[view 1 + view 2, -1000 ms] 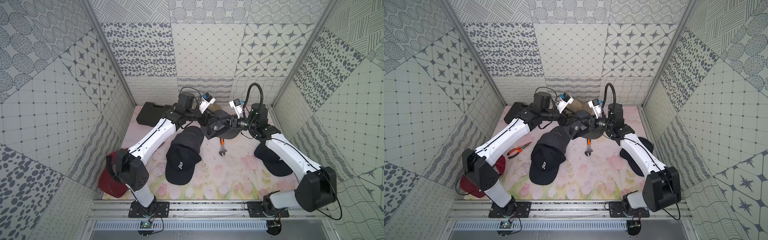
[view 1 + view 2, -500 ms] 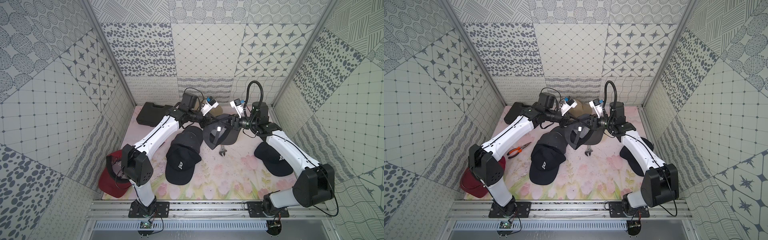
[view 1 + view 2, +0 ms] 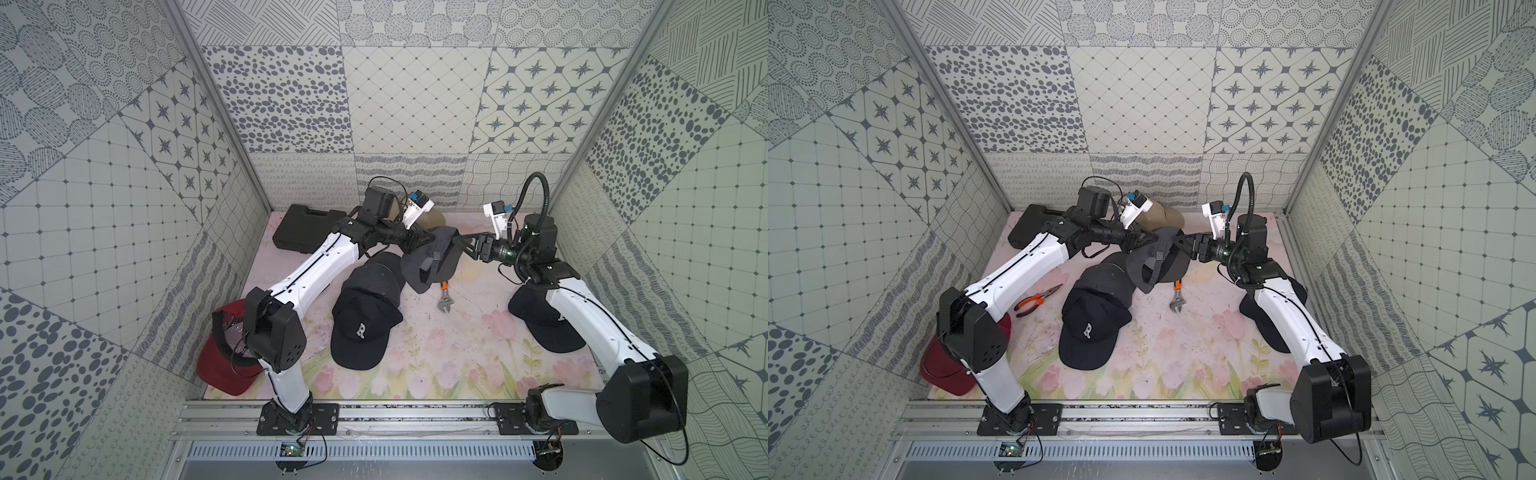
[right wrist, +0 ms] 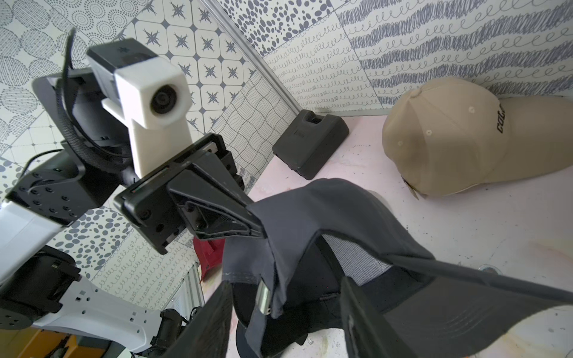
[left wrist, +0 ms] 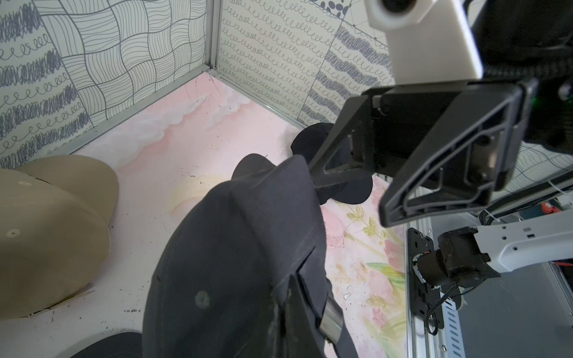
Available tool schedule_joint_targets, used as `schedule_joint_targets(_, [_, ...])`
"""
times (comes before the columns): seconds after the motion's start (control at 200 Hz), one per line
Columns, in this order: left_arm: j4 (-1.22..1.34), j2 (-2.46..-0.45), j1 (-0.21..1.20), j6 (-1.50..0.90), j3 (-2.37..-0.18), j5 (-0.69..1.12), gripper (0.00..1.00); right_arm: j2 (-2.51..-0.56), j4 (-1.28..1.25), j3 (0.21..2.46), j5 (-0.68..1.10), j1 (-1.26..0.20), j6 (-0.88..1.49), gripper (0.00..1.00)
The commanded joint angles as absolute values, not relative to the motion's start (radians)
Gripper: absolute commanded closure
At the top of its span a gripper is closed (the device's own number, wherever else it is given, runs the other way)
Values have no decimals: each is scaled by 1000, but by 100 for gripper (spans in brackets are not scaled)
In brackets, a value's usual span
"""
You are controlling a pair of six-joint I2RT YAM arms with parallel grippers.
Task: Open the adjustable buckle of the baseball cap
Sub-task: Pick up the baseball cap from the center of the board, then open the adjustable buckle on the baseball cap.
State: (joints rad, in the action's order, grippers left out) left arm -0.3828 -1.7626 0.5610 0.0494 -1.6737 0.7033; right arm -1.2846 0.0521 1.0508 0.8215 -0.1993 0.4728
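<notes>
Clamping cap (image 4: 325, 210), left gripper (image 4: 259, 227), pliers (image 3: 1038, 300) in a top view only

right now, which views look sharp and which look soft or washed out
Both top views: even light, sharp, faint shadows. Left wrist view: grey cap close and slightly soft, pink mat washed out. Right wrist view: tan cap sharp, edges stretched.

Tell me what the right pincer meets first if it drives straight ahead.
Most likely the grey cap, just ahead of the open right pincer; its back strap lies ahead of the jaws. Beyond it, the left pincer grips the cap.
</notes>
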Motion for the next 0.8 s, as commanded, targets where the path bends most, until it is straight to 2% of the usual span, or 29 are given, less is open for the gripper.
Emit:
schedule_joint_targets(0.0, [-230, -1731, 563, -69, -1644, 623, 100, -1256, 11, 1050, 800, -218, 555, 43])
schedule_joint_targets(0.225, [-197, -1726, 568, -83, -1626, 583, 100, -1285, 140, 1130, 686, -308, 598, 52])
schedule_joint_targets(0.475, [-192, -1725, 569, -88, -1625, 597, 100, -1323, 293, 1202, 446, -408, 574, 53])
schedule_joint_targets(0.795, [-189, -1718, 576, -84, -1612, 613, 100, -1364, 346, 1251, 241, -475, 538, 61])
